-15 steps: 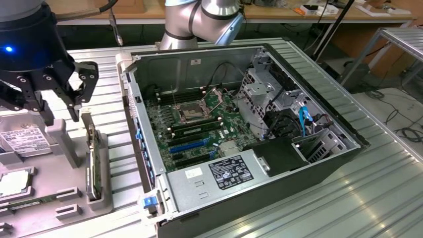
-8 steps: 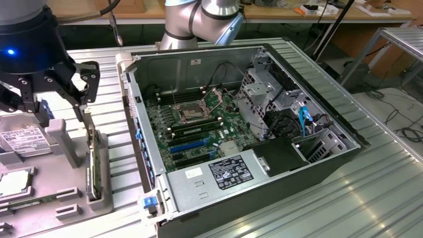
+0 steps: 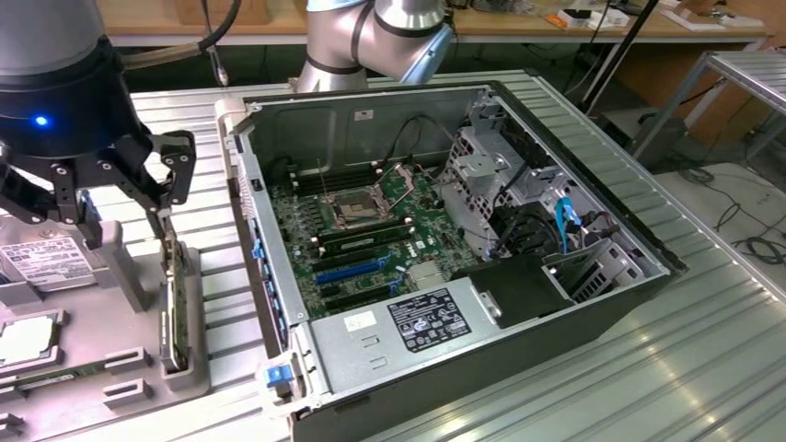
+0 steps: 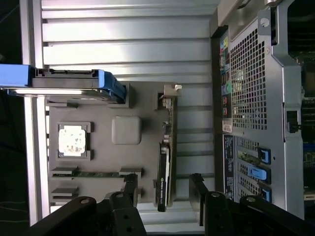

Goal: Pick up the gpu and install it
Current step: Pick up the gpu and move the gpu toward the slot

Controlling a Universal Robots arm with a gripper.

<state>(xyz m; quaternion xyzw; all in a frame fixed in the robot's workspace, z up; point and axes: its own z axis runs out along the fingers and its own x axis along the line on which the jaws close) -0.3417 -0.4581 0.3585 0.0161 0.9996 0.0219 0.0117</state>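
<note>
Ribbed metal table (image 3: 590, 368), with a wooden workbench (image 3: 516, 23) behind. The open computer case (image 3: 540, 331) lies beside a gray holder tray (image 4: 98, 157) — there the gpu (image 4: 165, 167) stands on edge (hard drive (image 4: 69, 78) nearby), between the spread fingers of the gripper (image 4: 164, 191).

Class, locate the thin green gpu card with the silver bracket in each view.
Exterior view: the thin green gpu card stands on edge in the grey plastic tray, toward the exterior view's left.
Wrist view: card on edge in that tray's slot.
Shared landmark: the open black computer case.
</note>
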